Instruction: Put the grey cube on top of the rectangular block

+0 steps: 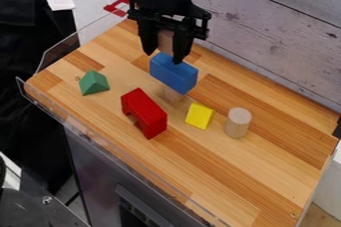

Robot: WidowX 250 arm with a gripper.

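**Cube clamped over the blue block**

Camera view: the gripper [164, 57] hangs over the far part of a table [246, 186] of striped wood strips, with a clear rim [63, 52]. Behind it stands a wall [273, 32] of weathered, whitish planks; below the table is a grey cabinet [100, 176].

The gripper's fingers are clamped on the cube [164, 41], plain and brownish grey. Just beneath them is the smooth rectangular blue block [173, 73]; whether cube and block touch, I cannot tell. A pale wooden piece [171, 95] shows at the block's lower edge.

Nearer the camera than the gripper lie a notched red block [145, 112], below it in view; a green prism [93, 82], lower left; a yellow block [199, 116], lower right; and, farther right, an upright wood-grained cylinder [238, 122].
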